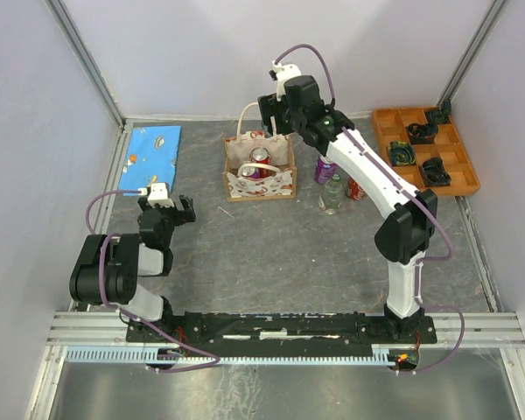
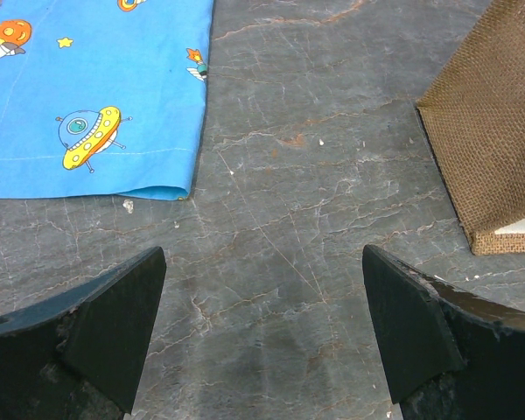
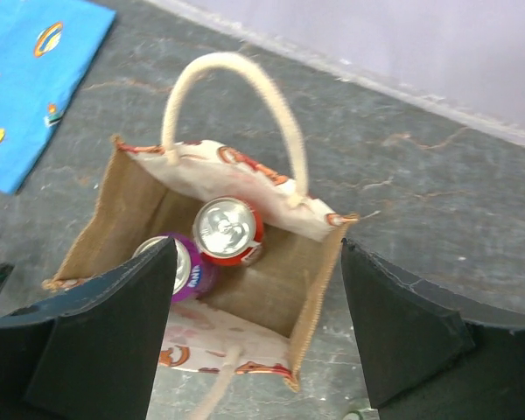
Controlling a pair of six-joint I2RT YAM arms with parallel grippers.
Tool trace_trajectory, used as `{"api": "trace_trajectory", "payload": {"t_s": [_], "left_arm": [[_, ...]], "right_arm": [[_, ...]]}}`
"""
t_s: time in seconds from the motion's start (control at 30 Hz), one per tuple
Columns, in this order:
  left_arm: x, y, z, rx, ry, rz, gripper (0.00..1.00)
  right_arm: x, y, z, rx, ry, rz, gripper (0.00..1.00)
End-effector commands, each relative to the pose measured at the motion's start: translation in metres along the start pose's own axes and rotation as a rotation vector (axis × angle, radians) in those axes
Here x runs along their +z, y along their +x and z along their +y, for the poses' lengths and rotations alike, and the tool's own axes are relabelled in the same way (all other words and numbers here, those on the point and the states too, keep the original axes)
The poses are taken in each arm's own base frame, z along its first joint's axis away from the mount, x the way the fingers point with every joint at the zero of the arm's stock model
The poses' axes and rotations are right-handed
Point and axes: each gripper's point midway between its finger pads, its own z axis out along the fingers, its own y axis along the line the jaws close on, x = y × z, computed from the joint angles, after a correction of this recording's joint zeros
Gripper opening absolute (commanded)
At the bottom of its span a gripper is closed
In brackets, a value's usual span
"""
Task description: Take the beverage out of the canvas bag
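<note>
The canvas bag (image 1: 284, 182) stands open at the back middle of the table, its cream handles up. In the right wrist view I look down into the bag (image 3: 280, 289): a red beverage can (image 3: 229, 229) stands upright against its far wall. A purple can (image 3: 195, 269) stands next to it, partly hidden by my left finger. My right gripper (image 1: 274, 121) (image 3: 258, 248) hangs open above the bag, holding nothing. My left gripper (image 1: 168, 210) (image 2: 262, 262) is open low over bare table, left of the bag's burlap side (image 2: 490, 140).
A blue patterned cloth (image 1: 153, 149) (image 2: 87, 87) lies at the back left. Right of the bag are a purple can (image 1: 325, 169), a clear bottle (image 1: 332, 194) and a red can (image 1: 357, 189). An orange compartment tray (image 1: 462, 157) sits at the back right.
</note>
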Motion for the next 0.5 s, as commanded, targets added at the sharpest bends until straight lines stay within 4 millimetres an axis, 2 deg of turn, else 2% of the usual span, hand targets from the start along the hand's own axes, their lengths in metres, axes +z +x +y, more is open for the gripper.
{"api": "trace_trajectory", "payload": {"t_s": [0.0,0.23,0.37,0.47], "left_arm": [[0.006,-0.02,0.0,0.045,-0.001,-0.062,0.99],[0.006,-0.02,0.0,0.045,-0.001,-0.062,0.99],[0.006,-0.02,0.001,0.045,-0.002,-0.062,0.99],[0.006,-0.02,0.001,0.045,-0.002,-0.062,0.99]], "right_arm": [[0.01,0.004,0.025,0.026,-0.106,0.002,0.83],[0.021,0.031,0.065,0.023,-0.244,0.055,0.81],[0.039,0.057,0.078,0.045,-0.257,0.123,0.84],[0.049,0.069,0.081,0.043,-0.21,0.145,0.87]]}}
